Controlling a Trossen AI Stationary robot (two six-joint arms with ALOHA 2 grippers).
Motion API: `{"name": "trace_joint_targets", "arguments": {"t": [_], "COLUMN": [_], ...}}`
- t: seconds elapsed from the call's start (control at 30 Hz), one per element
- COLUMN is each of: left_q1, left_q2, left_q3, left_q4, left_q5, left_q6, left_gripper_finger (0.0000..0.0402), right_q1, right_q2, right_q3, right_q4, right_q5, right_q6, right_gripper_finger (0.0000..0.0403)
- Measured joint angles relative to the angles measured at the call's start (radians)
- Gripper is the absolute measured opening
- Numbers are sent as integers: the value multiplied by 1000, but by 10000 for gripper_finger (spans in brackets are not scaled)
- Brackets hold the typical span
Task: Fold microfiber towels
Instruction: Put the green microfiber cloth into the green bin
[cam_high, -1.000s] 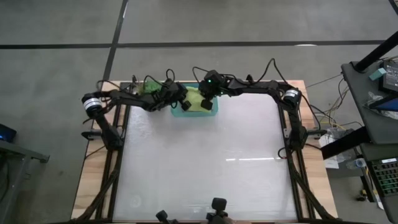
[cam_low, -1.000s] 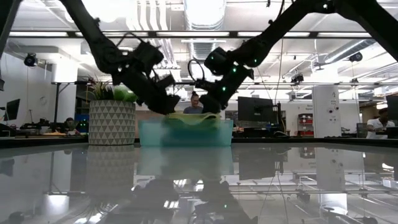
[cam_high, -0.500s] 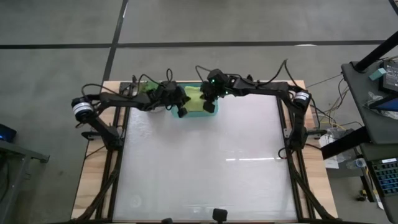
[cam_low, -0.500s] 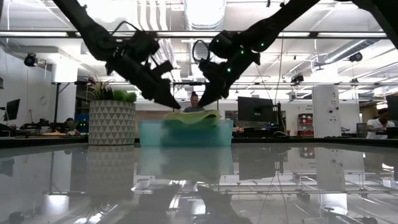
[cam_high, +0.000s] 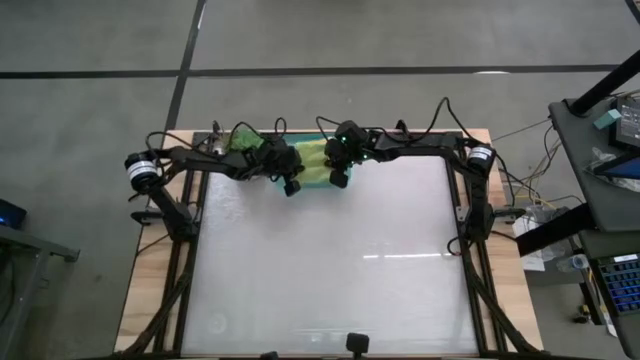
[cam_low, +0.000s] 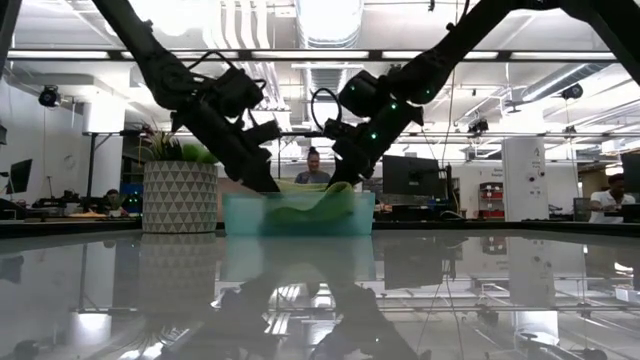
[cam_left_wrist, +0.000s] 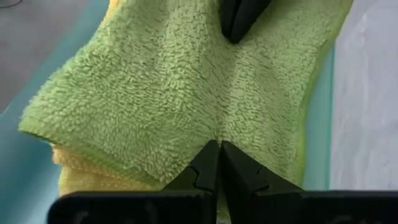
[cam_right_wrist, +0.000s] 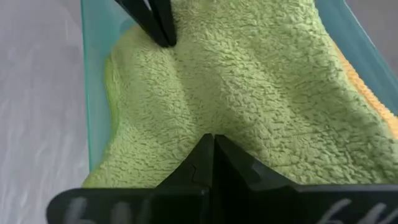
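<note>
A lime green towel (cam_high: 313, 158) lies on top of a pile in the teal tray (cam_low: 300, 216) at the table's far edge. A yellow towel (cam_left_wrist: 81, 169) lies under it and also shows in the right wrist view (cam_right_wrist: 368, 82). The other towels are hidden. My left gripper (cam_left_wrist: 219, 144) is shut, with its tips down on the green towel's left part. My right gripper (cam_right_wrist: 211, 138) is shut, with its tips on the right part. The two face each other across the tray (cam_high: 318, 186). My left gripper presses its shut fingertips onto the green towel's top surface (cam_left_wrist: 214, 127), slanting down from the table's left. The pile dents and creases run toward the tips. The towel stays in the tray. My right gripper presses its shut fingertips onto the green towel's top surface (cam_right_wrist: 214, 124), slanting down from the table's right. The cloth dips under the tips. The towel lies on the yellow one in the tray.
A patterned planter (cam_low: 180, 196) with a green plant (cam_high: 238, 140) stands left of the tray at the far edge. The glossy tabletop (cam_high: 330, 270) stretches toward the near edge. People sit in the room behind (cam_low: 314, 168).
Both grippers rose clear of the tray about half a second ago. They have since come down again onto the green towel, fingers shut throughout. The towel's top was humped while they were up and is now pressed lower where the tips stand.
</note>
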Motion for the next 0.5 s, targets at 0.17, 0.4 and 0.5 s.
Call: {"name": "trace_joint_targets", "arguments": {"t": [0.17,0.4,0.5], "left_q1": [0,10,22], "left_q2": [-69,-121,-91], "left_q3": [1,1,1], "left_q4": [-6,97,190], "left_q5": [-4,-30,-85], "left_q6": [6,51,62], "left_gripper_finger": [3,3,3], "right_q1": [0,-2,-9], "right_q2": [-38,-105,-109], "right_q3": [26,47,48], "right_q4": [-55,-77,-51], "right_q5": [9,41,84], "right_q6": [-8,-28,-25], "right_gripper_finger": [8,8,8]}}
